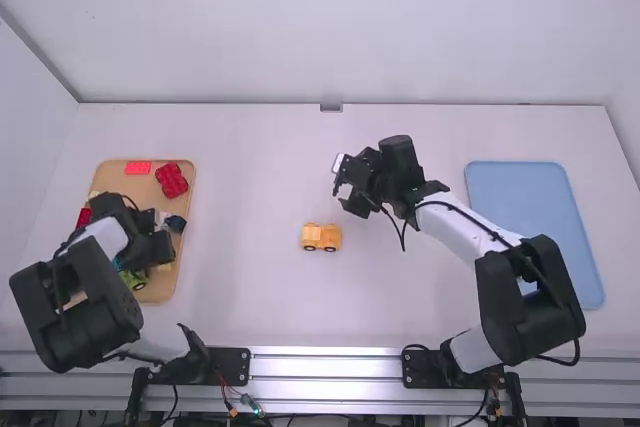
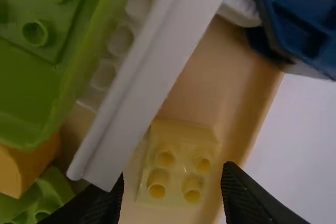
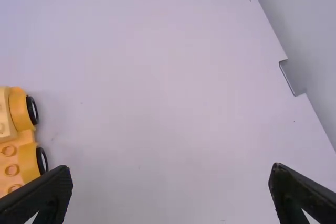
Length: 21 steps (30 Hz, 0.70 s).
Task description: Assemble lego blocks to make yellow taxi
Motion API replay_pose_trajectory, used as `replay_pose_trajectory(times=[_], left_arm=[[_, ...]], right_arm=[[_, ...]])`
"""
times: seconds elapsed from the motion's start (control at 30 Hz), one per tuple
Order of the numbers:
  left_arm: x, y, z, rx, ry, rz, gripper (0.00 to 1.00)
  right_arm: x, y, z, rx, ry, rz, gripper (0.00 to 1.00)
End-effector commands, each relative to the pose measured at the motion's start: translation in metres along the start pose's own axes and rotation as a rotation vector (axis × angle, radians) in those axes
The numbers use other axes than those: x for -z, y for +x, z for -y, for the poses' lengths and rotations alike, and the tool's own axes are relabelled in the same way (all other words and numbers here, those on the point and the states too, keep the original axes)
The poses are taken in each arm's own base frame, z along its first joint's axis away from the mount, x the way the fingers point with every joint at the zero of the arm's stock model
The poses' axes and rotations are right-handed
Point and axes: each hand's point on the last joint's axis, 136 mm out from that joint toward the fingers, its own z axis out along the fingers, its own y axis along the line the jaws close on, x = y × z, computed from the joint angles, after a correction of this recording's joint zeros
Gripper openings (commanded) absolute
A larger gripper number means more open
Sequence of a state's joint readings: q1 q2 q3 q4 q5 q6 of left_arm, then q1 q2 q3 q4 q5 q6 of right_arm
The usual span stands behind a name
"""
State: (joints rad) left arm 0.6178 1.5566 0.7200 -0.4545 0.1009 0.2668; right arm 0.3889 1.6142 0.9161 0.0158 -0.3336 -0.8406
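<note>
My left gripper (image 1: 158,249) is low over the wooden tray (image 1: 152,292) at the table's left. In the left wrist view its fingers stand apart, and a pale yellow two-by-two brick (image 2: 178,164) lies between and beyond the tips of the left gripper (image 2: 173,182); contact cannot be told. A yellow-orange car body with black wheels (image 1: 321,237) rests mid-table, and the right wrist view has this car body (image 3: 21,156) at its edge. Behind it and to its right, my right gripper (image 1: 346,187) is over the table; nothing is between the fingers of the right gripper (image 3: 170,179).
The tray also holds red bricks (image 1: 171,179), a green piece (image 2: 37,61), a white bar (image 2: 152,77) and a dark blue piece (image 2: 304,19) close to the left fingers. A blue tray (image 1: 520,187) lies at the right, beside the right arm.
</note>
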Motion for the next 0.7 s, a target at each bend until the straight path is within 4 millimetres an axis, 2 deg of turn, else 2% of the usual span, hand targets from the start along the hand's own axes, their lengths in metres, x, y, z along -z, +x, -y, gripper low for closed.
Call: replay_pose_trajectory(times=[0.0,0.23,0.33,0.47,0.67], left_arm=[[-0.003,0.004,0.003,-0.007,0.018,-0.010,0.50],[-0.012,0.005,0.002,-0.009,0.009,0.021,0.51],[-0.013,0.006,0.002,-0.010,0.008,0.026,0.46],[-0.012,0.003,0.003,-0.011,0.015,0.033,0.35],[-0.009,-0.006,0.010,-0.015,0.061,0.063,0.28]], right_arm=[[0.008,-0.014,0.012,0.007,0.032,0.029,0.99],[0.008,-0.014,0.012,0.006,0.031,0.028,0.99],[0.008,-0.014,0.012,0.007,0.032,0.029,0.99],[0.008,-0.014,0.012,0.007,0.032,0.029,0.99],[0.008,-0.014,0.012,0.008,0.031,0.029,0.99]])
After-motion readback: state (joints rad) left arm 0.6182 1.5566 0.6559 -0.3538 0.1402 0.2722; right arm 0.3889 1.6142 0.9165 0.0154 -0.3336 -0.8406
